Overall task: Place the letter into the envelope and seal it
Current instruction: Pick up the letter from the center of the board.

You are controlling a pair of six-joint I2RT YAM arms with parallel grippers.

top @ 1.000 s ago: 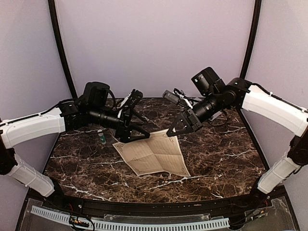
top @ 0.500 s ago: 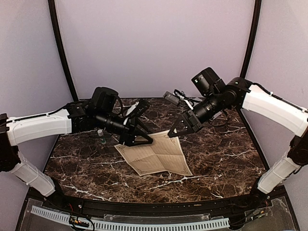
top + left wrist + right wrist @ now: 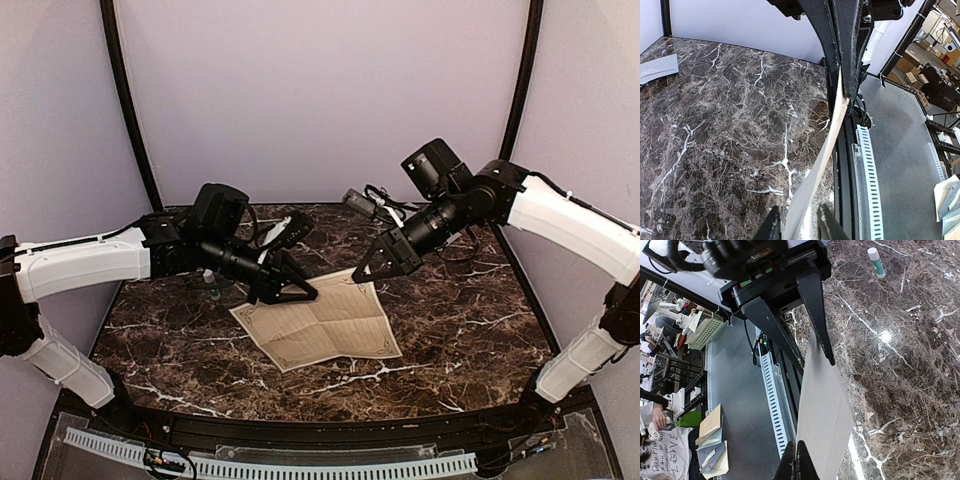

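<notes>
The letter [image 3: 318, 325], a cream sheet with a dark border, has its near part hanging in the air and its far edge lifted. My right gripper [image 3: 364, 276] is shut on the far right corner; the sheet [image 3: 826, 415] hangs from its tips [image 3: 796, 466]. My left gripper [image 3: 303, 293] straddles the far edge near its middle. The letter [image 3: 827, 150] runs edge-on between its fingers [image 3: 769, 226], with a small gap on each side. A grey sheet, the envelope [image 3: 657, 67], lies flat at the upper left of the left wrist view; it is hidden in the top view.
A glue stick with a white cap and a green body [image 3: 874, 261] lies on the marble table [image 3: 460, 320] behind the left arm. A white slotted cable rail [image 3: 270, 465] runs along the table's near edge. Cables bunch at the back centre [image 3: 385, 200].
The left gripper has slid slightly right along the letter's far edge and narrowed its jaws around it. The letter has shifted a little and hangs flatter. The right gripper has kept its hold.
</notes>
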